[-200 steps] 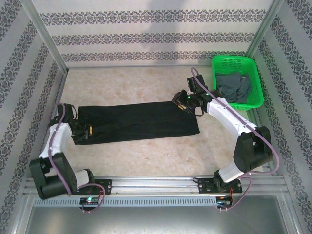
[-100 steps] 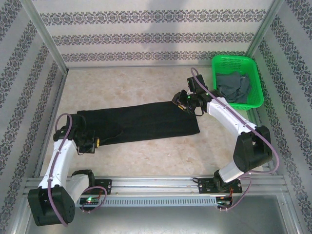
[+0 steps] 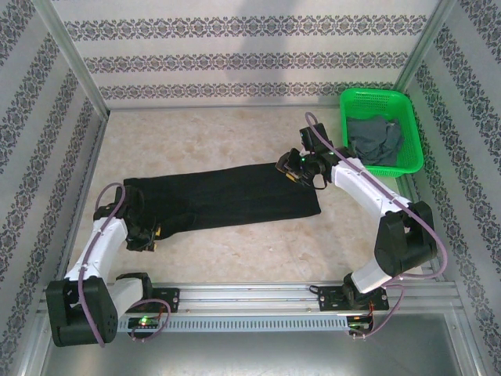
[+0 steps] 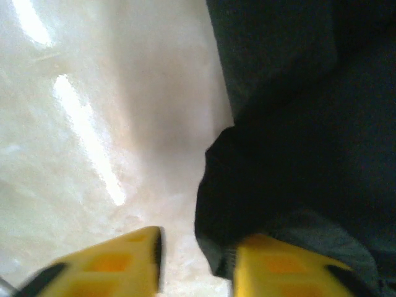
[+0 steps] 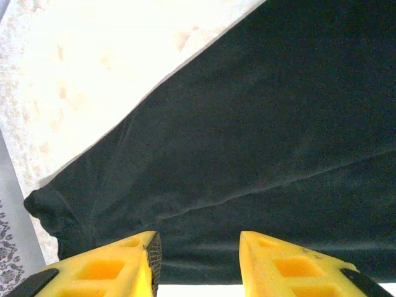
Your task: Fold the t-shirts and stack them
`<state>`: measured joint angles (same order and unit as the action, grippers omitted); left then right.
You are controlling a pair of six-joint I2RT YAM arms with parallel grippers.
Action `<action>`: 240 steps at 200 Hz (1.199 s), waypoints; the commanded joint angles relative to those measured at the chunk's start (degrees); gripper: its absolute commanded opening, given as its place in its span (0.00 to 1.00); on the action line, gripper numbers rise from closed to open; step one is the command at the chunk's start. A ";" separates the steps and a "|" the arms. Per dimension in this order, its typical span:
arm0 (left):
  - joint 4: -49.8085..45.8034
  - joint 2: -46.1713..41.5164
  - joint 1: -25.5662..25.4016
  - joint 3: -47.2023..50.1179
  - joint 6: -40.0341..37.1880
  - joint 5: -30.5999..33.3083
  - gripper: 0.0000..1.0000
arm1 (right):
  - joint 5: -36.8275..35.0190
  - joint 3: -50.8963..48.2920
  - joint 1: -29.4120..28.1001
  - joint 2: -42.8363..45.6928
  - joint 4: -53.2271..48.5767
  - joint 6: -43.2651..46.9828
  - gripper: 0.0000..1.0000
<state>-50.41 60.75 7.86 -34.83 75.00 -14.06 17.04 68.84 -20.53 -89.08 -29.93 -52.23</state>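
Observation:
The black t-shirt (image 3: 235,196) lies folded into a long strip across the middle of the table. My left gripper (image 3: 147,237) sits at the strip's near-left corner. In the left wrist view it (image 4: 198,244) is open, and a dark corner of the black t-shirt (image 4: 297,124) lies against the right finger (image 4: 284,266). My right gripper (image 3: 296,168) hovers over the strip's far right end, open above the black t-shirt (image 5: 247,136) with nothing pinched (image 5: 199,244). The dark grey t-shirt (image 3: 374,139) lies crumpled in the basket.
The green mesh basket (image 3: 376,93) stands at the back right corner, just right of the right arm. Patterned walls close in the table on three sides. Bare marble-look tabletop (image 3: 235,133) lies behind and in front of the strip.
My left gripper moved toward the front edge, pulling the black shirt's near-left corner with it, then its jaws parted. The right arm has barely moved.

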 commanded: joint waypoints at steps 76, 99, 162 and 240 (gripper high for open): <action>6.81 12.91 -1.96 -14.11 -15.65 0.01 0.38 | 1.95 0.76 -1.79 -1.65 -1.53 3.77 0.39; 13.14 15.84 -1.97 -10.99 -18.48 -0.86 0.30 | 2.17 1.47 -1.96 -1.65 -1.67 3.97 0.39; 13.43 6.87 -4.08 3.68 -17.46 -4.19 0.27 | 2.55 0.39 -1.97 -1.63 -1.47 3.80 0.39; 0.79 2.79 -4.08 -6.22 -23.61 11.12 0.20 | 2.78 0.16 -2.66 -1.92 -1.96 4.10 0.39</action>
<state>-41.93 68.05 4.19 -34.74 54.33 -12.45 19.53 68.60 -22.41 -90.85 -31.03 -49.10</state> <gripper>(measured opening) 0.210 0.389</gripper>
